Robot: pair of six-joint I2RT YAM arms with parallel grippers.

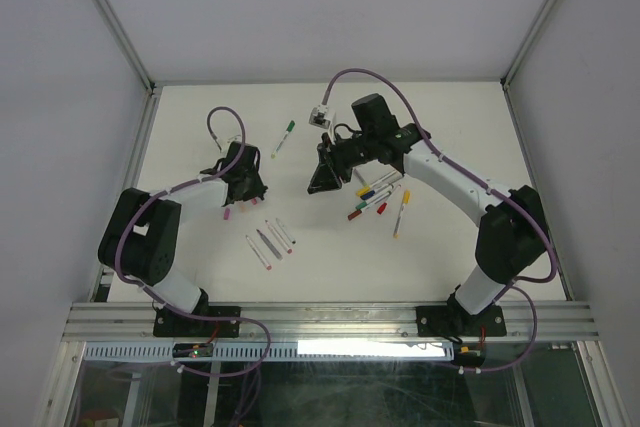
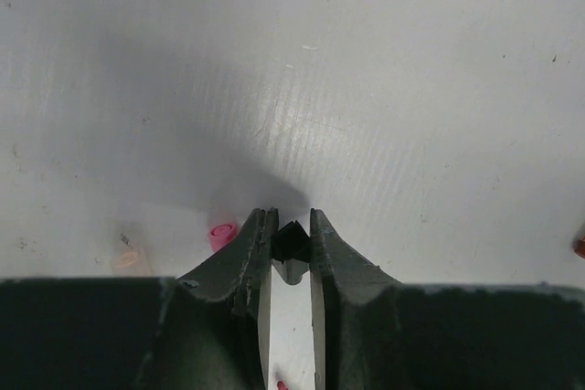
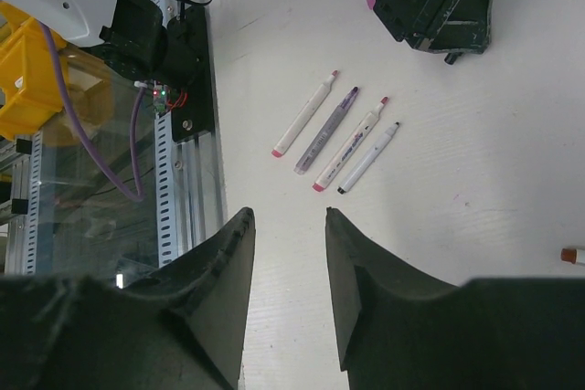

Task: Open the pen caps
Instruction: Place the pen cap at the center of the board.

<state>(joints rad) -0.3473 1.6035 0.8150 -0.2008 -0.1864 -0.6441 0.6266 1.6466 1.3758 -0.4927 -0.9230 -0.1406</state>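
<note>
My left gripper (image 1: pixel 246 187) (image 2: pixel 292 226) is shut on a small black pen cap (image 2: pixel 292 239), held just above the table. A pink cap (image 2: pixel 222 235) lies just left of its fingertips, with a pale cap (image 2: pixel 127 258) further left. My right gripper (image 1: pixel 323 183) (image 3: pixel 288 216) is open and empty, above bare table. Several pens (image 3: pixel 338 134) (image 1: pixel 270 242) lie side by side ahead of it, without caps. A cluster of capped pens (image 1: pixel 375 192) lies under the right arm. A green-ended pen (image 1: pixel 283 137) lies alone at the back.
A yellow-ended pen (image 1: pixel 402 212) lies right of the cluster. Two pink caps (image 1: pixel 233 212) lie by the left gripper. A red-brown pen end (image 3: pixel 571 255) shows at the right edge of the right wrist view. The aluminium rail (image 1: pixel 320 319) bounds the near edge.
</note>
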